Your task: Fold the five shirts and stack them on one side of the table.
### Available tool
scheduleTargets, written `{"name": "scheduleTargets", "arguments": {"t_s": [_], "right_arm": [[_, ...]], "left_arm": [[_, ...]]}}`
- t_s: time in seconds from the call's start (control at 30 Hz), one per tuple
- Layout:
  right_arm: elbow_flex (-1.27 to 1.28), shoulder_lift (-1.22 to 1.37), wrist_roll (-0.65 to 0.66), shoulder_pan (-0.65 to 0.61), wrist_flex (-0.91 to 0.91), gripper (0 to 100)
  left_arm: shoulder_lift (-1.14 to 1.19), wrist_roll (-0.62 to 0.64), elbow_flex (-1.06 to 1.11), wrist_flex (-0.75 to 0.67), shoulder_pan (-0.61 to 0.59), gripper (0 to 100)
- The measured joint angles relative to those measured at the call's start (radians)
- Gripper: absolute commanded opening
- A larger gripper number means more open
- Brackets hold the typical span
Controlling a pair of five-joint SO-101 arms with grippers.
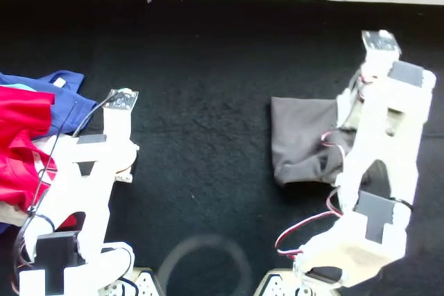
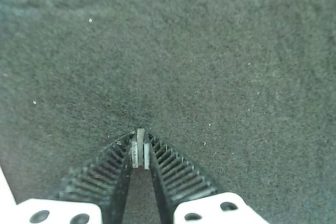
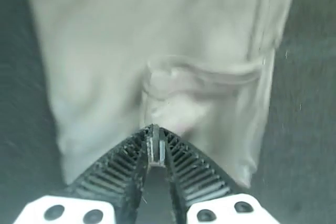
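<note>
One shirt looks folded; the rest are not.

Table: black cloth, bare across the centre and top of the high view.

Pile of loose shirts at the left edge. The red shirt is on top and the blue shirt pokes out above it. The pile runs off frame, so I can't count it.

Grey shirt lies right of centre as a rectangle, rumpled at the near right, with its right side under the right arm.

Right gripper hangs over the grey shirt, tips pinched together, no cloth visible between them. Left gripper is clenched too, empty, over bare table.

My read: we're still on the grey shirt. The grey one is the stack base, and the next job is straightening it with the right gripper. That needs the gripper to open and a grab at the rumpled part.

Room: the centre is open. The left arm overlaps the pile, so there's a drag risk, and the pile sits hard against the left edge.
</note>
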Motion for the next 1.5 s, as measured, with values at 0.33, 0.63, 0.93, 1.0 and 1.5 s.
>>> {"name": "scheduleTargets", "arguments": {"t_s": [0.33,0.63,0.93,1.0,1.5], "right_arm": [[0.299,0.002,-0.026,-0.132,-0.333,0.7],[0.539,0.002,0.092,0.011,-0.493,0.7],[0.542,0.002,0.1,0.258,-0.5,0.7],[0.542,0.0,0.1,0.296,-0.5,0.7],[0.545,-0.302,0.1,0.347,-0.295,15.6]], "left_arm": [[0.0,0.0,0.002,-0.008,0.002,1],[0.0,0.0,0.002,-0.009,0.002,1],[-0.003,0.041,0.009,-0.023,0.002,1],[-0.002,0.048,0.009,-0.023,0.002,1],[-0.002,0.054,0.009,-0.023,0.002,1]]}}
